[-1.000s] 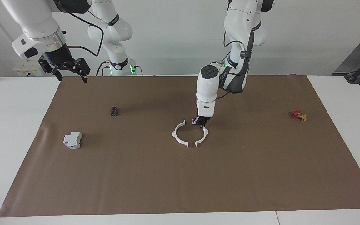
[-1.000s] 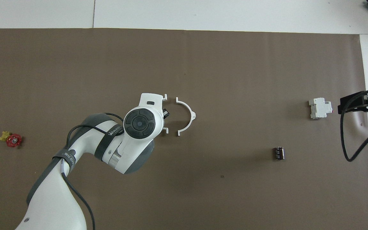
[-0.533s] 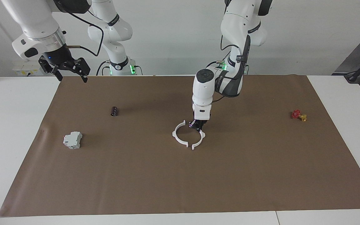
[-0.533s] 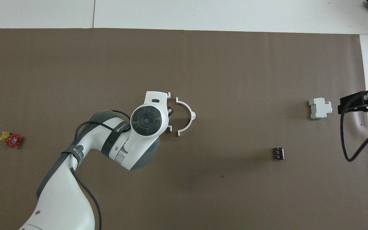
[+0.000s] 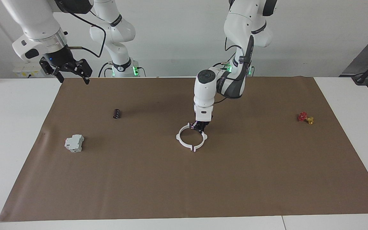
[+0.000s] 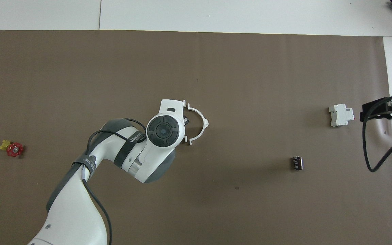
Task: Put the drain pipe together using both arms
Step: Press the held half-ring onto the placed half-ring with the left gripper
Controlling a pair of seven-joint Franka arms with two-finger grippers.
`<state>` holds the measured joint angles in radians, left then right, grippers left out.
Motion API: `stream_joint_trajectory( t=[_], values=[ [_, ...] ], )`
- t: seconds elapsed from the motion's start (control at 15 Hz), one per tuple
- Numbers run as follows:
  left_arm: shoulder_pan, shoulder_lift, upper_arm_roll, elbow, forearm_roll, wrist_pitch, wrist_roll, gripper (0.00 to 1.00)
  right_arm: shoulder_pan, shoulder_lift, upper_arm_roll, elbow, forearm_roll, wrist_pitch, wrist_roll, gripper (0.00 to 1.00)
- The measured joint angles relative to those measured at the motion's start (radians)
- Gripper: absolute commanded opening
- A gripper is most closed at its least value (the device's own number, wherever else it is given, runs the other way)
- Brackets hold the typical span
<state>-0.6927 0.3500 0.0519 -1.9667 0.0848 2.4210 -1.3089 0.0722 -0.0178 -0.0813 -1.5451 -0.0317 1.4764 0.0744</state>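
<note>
I see my left pincer (image 5: 200, 128) pointing straight down, clamped on one half-ring (image 5: 202, 140) beside the other half-ring (image 5: 182, 138); my right pincer (image 5: 72, 72) waits raised, fingers apart.

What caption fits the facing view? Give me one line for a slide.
Left tool, shut on one white half-ring, brings it against the other half-ring on the brown mat; right tool waits open.

two half-rings (image 5: 184, 140) (white), one block (image 5: 74, 143), one valve (image 5: 305, 118), one cylinder (image 5: 117, 113)
</note>
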Motion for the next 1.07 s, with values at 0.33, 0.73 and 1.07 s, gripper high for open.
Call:
stream_joint_trajectory(
  t=[0.33,0.73,1.07],
  values=[
    [-0.008,0.001,0.001,0.0,0.0,-0.007,-0.02,0.0,0.0,0.0,0.0,0.0,0.0,0.0,0.0,1.0],
    [-0.011,0.002,0.001,0.0,0.001,-0.022,-0.023,0.0,0.0,0.0,0.0,0.0,0.0,0.0,0.0,1.0],
    [-0.019,0.002,0.001,0.0,0.001,-0.022,-0.025,0.0,0.0,0.0,0.0,0.0,0.0,0.0,0.0,1.0]
  ],
)
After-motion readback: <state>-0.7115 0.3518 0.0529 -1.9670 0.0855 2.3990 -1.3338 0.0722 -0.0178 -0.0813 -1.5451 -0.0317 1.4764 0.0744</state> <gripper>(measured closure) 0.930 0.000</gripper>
